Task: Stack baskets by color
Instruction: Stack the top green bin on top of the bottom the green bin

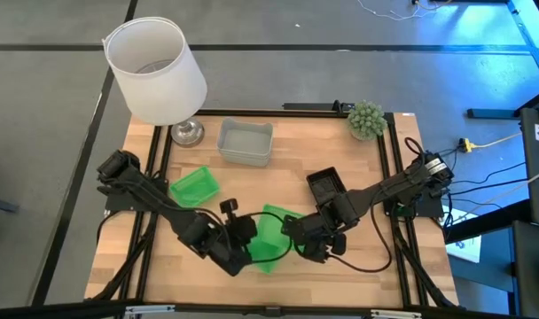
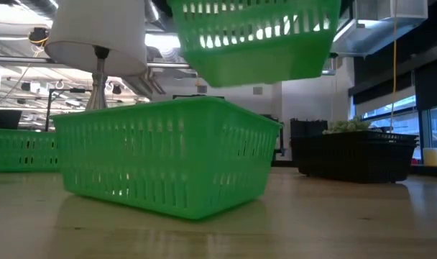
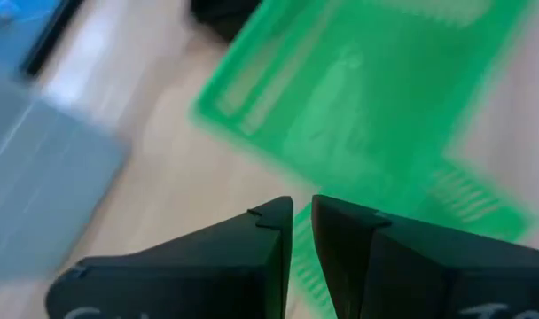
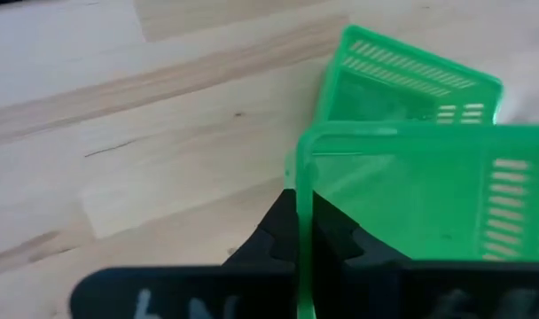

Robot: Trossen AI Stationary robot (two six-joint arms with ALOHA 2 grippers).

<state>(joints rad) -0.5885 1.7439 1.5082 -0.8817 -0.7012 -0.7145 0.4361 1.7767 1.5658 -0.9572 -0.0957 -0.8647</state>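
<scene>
- Near the front middle of the table [image 1: 340, 266], the right gripper [image 4: 303, 237] has its fingers pinched tight on the thin rim of a raised green basket [image 2: 258, 36], which hangs clear of the wood.
- Below it sits a second green basket [image 2: 168, 155], flat on the table, mouth up, its long axis running roughly left to right in the low view.
- From the low view, the raised basket looks tipped, one end lower than the other.
- Just left of this pair, the left gripper [image 3: 302, 221] has its fingers nearly together, a narrow gap between them; I cannot tell whether it grips anything.
- A third green basket [image 1: 193, 187] lies apart to the left, angled.
- The black basket [image 1: 325, 185] sits right of centre.
- The grey-white basket [image 1: 246, 142] rests at the back, long axis left to right, beside the lamp [image 1: 157, 71].
</scene>
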